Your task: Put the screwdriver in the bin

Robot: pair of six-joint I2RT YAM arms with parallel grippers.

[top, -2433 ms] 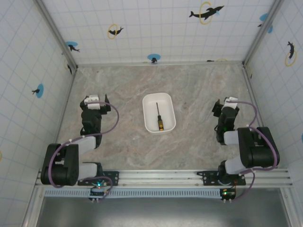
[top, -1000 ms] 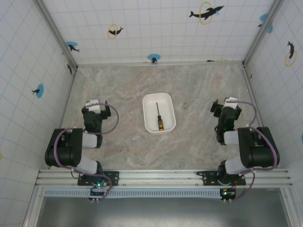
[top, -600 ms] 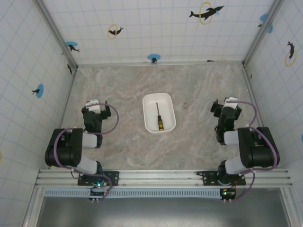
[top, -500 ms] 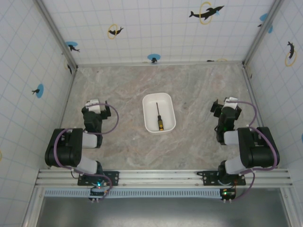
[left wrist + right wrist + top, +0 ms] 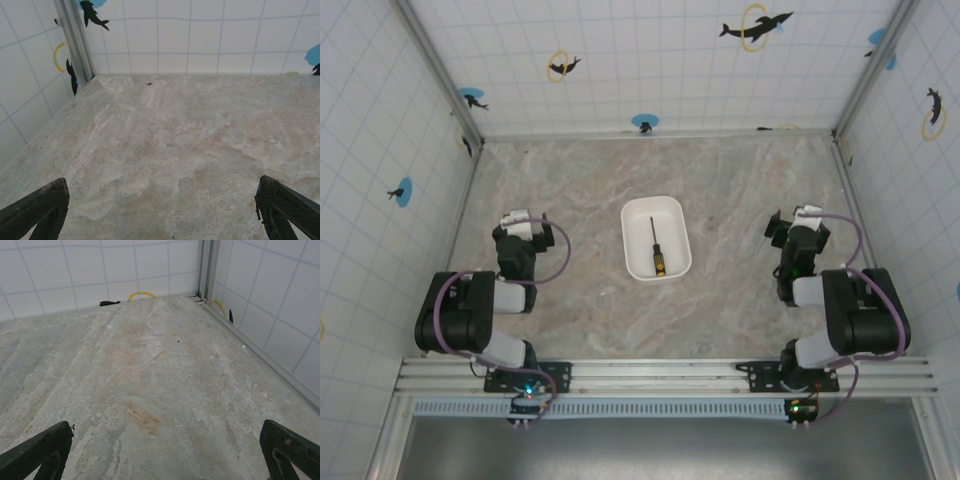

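Left side, top view: the left arm is sitting folded back over its base, the left gripper [image 5: 518, 222] hanging over the marble-patterned table [image 5: 570, 180], well apart from the bin. In the left wrist view its two dark fingertips [image 5: 45, 202] are showing at the bottom corners of the frame, spread wide with just tabletop between them; the jaws are standing open, gripping nothing.

Centre: the bin [image 5: 629, 245] is lying on the table between the two arms, its long axis running near to far. The screwdriver [image 5: 656, 247] is lying flat inside it, shaft pointing toward the far wall, orange-yellow and black handle close to the near rim.

Right side: the right arm is sitting folded likewise, the right gripper [image 5: 798, 226] hanging over the table, well apart from the bin. In the right wrist view its fingertips [image 5: 45, 445] are sitting at the bottom corners, wide apart, holding nothing; a tiled wall [image 5: 260, 300] is running along the table's right edge
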